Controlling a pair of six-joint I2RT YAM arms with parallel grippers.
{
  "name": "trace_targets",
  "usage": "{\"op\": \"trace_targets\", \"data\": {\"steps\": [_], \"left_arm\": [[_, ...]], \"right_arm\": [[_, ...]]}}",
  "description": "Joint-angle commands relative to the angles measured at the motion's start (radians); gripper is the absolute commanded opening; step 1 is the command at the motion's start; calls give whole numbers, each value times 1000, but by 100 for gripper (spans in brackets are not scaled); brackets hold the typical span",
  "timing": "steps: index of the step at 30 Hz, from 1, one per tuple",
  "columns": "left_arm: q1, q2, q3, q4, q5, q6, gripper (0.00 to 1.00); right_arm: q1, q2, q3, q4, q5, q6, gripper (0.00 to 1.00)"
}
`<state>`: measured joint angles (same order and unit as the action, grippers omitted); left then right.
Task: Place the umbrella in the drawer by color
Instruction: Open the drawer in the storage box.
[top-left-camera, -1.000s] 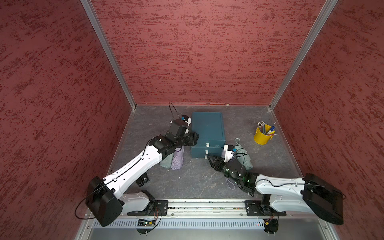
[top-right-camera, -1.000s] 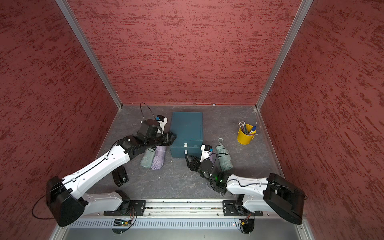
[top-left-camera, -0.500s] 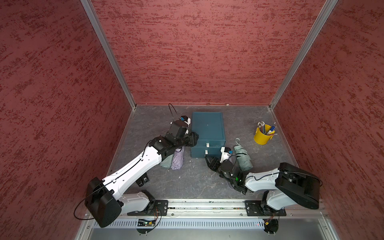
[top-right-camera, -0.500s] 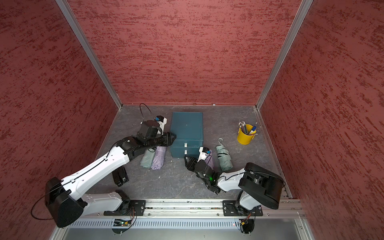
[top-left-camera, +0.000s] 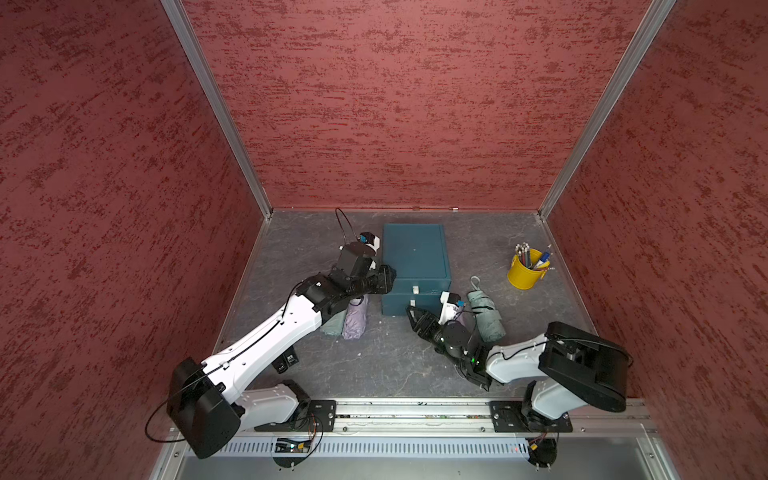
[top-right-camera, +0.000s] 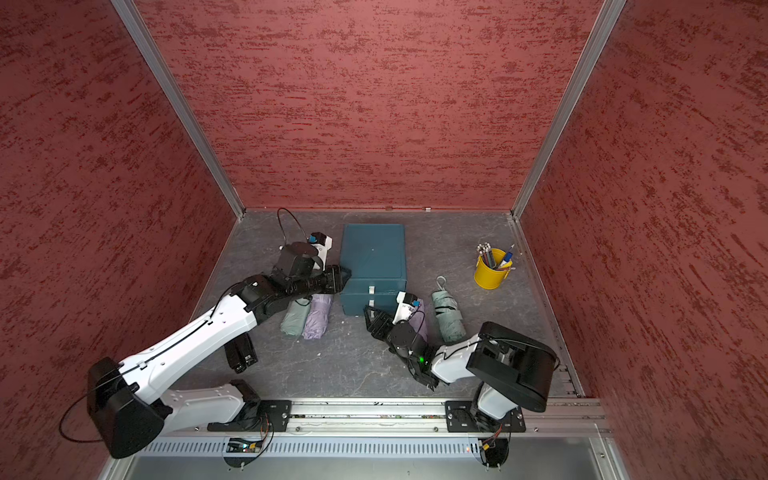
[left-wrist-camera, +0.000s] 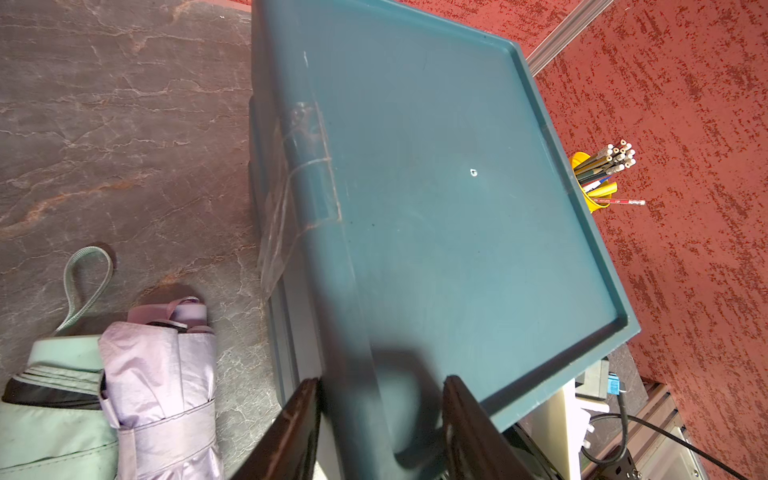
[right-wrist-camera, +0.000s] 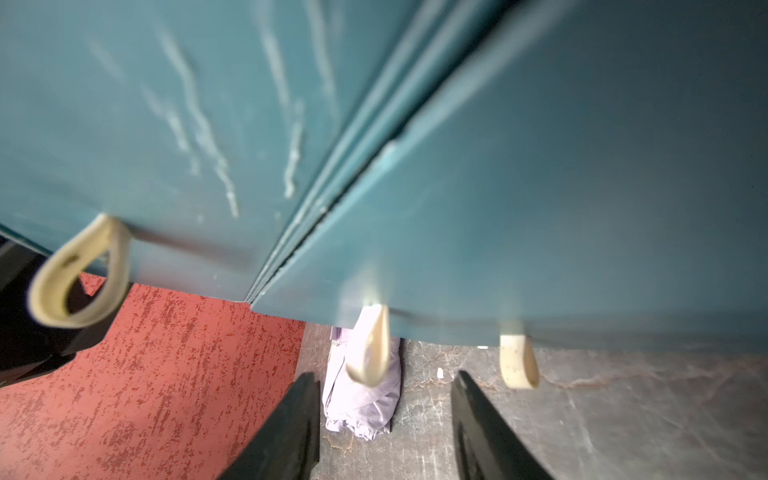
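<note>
A teal drawer cabinet (top-left-camera: 415, 257) (top-right-camera: 372, 253) stands mid-floor, both drawers shut, each with a cream loop handle (top-left-camera: 412, 303). Left of it lie a green umbrella (top-left-camera: 332, 322) (left-wrist-camera: 54, 395) and a purple umbrella (top-left-camera: 355, 318) (left-wrist-camera: 162, 374). To its right lies another green umbrella (top-left-camera: 486, 313), with a purple one (top-right-camera: 419, 318) mostly hidden behind my right wrist. My left gripper (top-left-camera: 386, 277) (left-wrist-camera: 380, 386) is open, straddling the cabinet top's front left edge. My right gripper (top-left-camera: 411, 311) (right-wrist-camera: 384, 378) is open in front of the lower drawer, with a loop handle (right-wrist-camera: 370, 353) just beyond its fingertips.
A yellow cup of pencils (top-left-camera: 524, 272) (top-right-camera: 491, 272) stands at the right near the wall. A small black object (top-right-camera: 240, 353) lies on the floor beside my left arm. Red walls close in the floor on three sides.
My right arm's elbow swung in towards the middle, and its gripper crept a little left in front of the lower drawer. The left arm has hardly moved.
</note>
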<state>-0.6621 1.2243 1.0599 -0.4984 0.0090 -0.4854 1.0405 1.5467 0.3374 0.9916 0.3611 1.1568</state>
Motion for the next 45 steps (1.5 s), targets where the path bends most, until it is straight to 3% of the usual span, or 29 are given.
{"op": "trace_targets", "data": {"steps": [1,9,12,19,31,37,45], "left_arm": [[-19,-21,-25,-49,28,-4,49],[-26,-31,-30,-61,15,5,48],[-27,-32,-31,-61,12,6,48],[-28,-33,-36,-58,13,8,48],[-28,-25,-40,-71,-17,-18,47],[-28,-10,-33,-82,-50,-46,48],[-26,1,-35,-91,-79,-77,48]], "right_arm": [[8,-8,-15,33,38,22,57],[3,27,-13,88,42,39,42],[4,26,-13,90,47,36,31],[-6,34,5,88,53,35,35],[-10,-28,31,-99,39,65,0],[13,-148,-16,-196,49,40,0],[145,-350,-8,-540,96,2,0]]}}
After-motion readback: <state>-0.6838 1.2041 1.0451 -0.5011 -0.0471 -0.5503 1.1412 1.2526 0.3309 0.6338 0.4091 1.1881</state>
